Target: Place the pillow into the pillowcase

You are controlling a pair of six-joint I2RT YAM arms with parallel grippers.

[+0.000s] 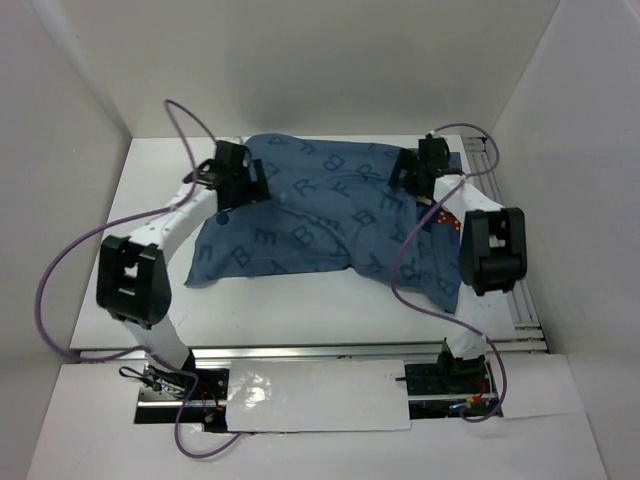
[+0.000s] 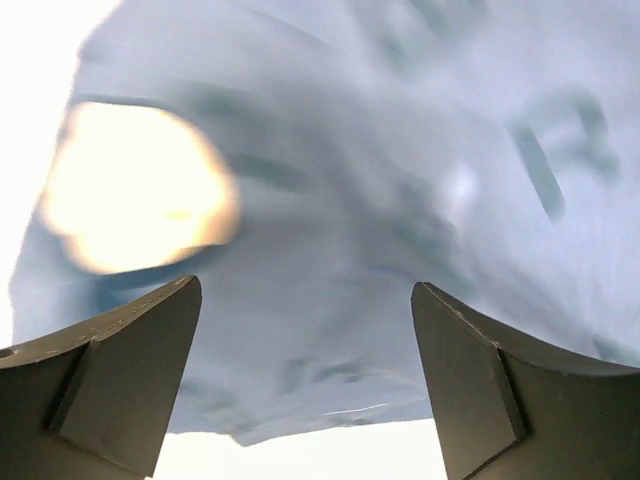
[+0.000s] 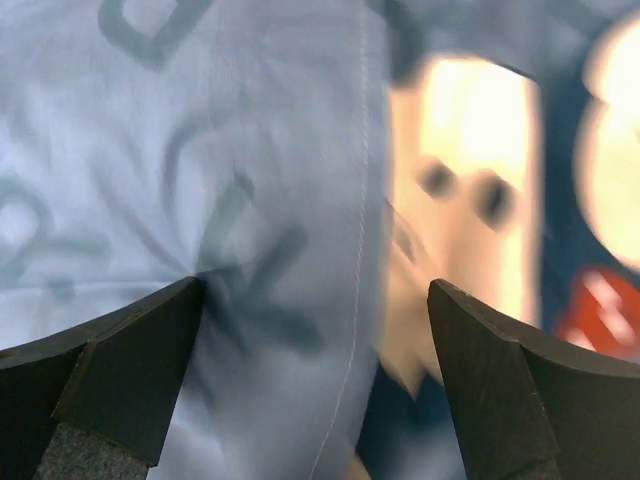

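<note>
Lying puffed up on the bench (image 1: 300, 310), the pillowcase (image 1: 320, 215) still leaves part of the pillow showing at the right, with left fingers (image 2: 110, 390) and right fingers (image 3: 520, 400) spread over its far corners.

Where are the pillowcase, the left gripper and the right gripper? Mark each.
pillowcase (image 1: 310, 230), top external view, middle of the blue lettered cloth.
left gripper (image 2: 305, 290), left wrist view, midway between its fingertips.
right gripper (image 3: 315, 285), right wrist view, midway between its fingertips.
</note>
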